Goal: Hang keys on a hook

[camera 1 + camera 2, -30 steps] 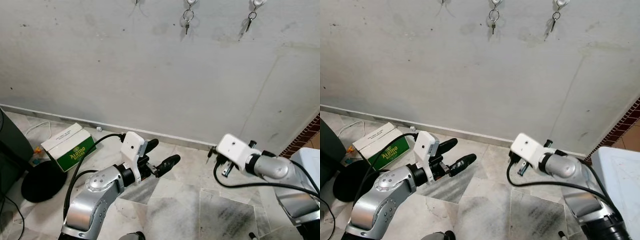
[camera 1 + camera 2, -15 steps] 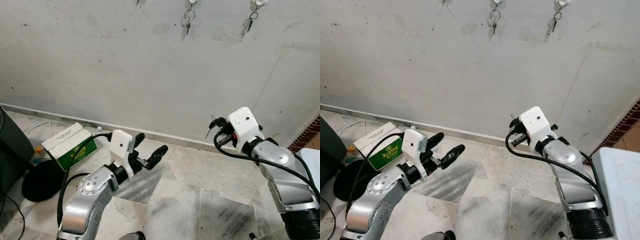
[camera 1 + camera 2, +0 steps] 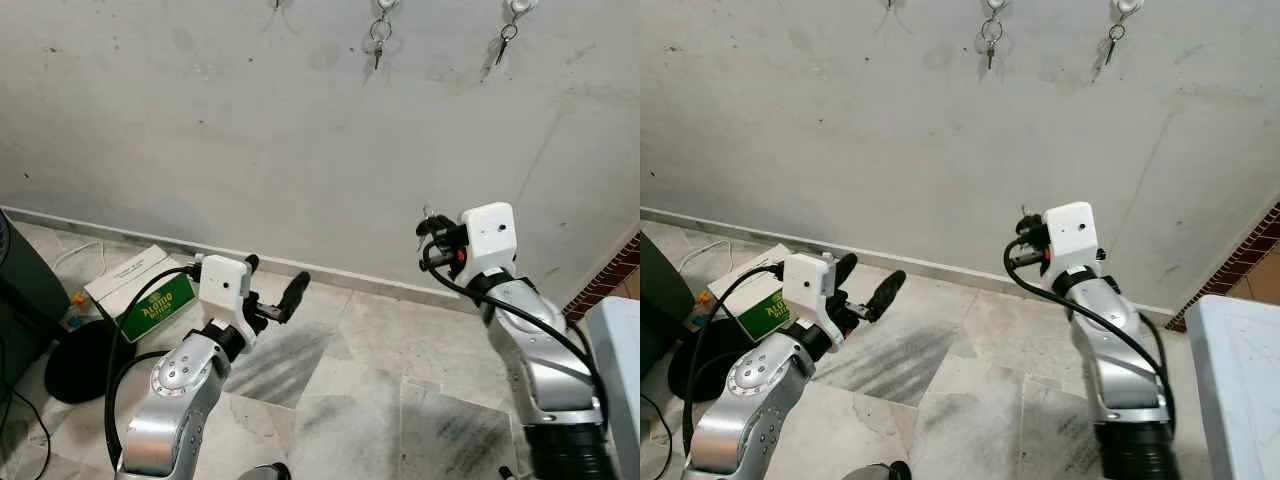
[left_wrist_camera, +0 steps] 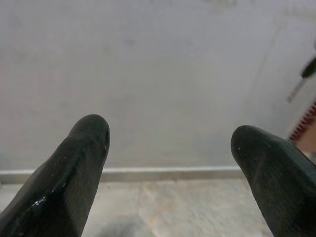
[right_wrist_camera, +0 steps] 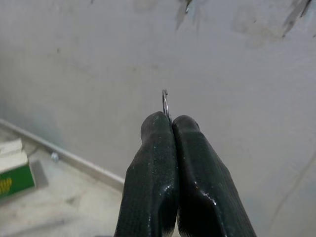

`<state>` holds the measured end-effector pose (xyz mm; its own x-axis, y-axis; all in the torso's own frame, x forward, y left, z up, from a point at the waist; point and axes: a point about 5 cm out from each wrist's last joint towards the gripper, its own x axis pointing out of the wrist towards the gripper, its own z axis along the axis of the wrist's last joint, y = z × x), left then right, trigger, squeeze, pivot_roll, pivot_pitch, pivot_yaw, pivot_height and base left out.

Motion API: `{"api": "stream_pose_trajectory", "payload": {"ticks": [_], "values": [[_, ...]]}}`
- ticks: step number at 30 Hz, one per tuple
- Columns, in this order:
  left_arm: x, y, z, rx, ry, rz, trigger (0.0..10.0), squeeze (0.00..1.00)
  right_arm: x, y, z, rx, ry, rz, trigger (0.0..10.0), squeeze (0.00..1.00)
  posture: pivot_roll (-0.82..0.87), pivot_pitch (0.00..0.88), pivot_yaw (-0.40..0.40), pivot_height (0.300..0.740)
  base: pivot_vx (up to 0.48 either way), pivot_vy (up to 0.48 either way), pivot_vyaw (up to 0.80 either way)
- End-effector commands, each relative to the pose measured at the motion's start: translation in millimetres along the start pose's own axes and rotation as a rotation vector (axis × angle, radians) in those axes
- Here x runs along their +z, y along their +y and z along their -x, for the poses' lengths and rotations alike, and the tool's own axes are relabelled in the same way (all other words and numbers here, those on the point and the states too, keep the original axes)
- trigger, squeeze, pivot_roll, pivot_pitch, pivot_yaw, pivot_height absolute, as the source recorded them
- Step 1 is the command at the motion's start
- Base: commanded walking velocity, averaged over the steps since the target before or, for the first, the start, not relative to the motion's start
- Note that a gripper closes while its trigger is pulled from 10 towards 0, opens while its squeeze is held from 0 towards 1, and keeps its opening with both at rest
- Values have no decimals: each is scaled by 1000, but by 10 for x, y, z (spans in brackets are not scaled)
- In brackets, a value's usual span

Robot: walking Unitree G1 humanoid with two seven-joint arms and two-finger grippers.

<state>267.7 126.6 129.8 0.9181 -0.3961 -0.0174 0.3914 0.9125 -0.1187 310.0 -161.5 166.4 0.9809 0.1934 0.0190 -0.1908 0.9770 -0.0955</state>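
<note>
- Grey plaster wall point(image 3: 250, 150) fills the scene ahead; two key sets point(image 3: 378, 38) hang on hooks that the top edge cuts off.
- My right pincer point(image 5: 169, 121) is raised toward the wall, pinched on a key ring point(image 5: 165, 103); just a sliver of ring pokes out, the keys hidden.
- My left pincer point(image 4: 168, 148) is held low over the marble floor point(image 3: 380, 370), fingers spread wide, holding nothing.
- A green-and-white box point(image 3: 140, 292) lies by the skirting.

silver arms point(image 3: 185, 385), white wrist housings, black cables
</note>
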Motion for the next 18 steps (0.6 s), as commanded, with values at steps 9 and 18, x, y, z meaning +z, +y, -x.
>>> {"api": "stream_pose_trajectory", "payload": {"ticks": [9,18], "values": [[166,142,-95,80,-51,-20,10000,0,44,63,62,-64,-72,-39,10000,0,-19,58,70,740,0,100,0],[161,76,-150,49,-40,0,10000,0,13,30,67,-93,-68,-53,10000,0,-11,60,91,740,0,364,0]]}}
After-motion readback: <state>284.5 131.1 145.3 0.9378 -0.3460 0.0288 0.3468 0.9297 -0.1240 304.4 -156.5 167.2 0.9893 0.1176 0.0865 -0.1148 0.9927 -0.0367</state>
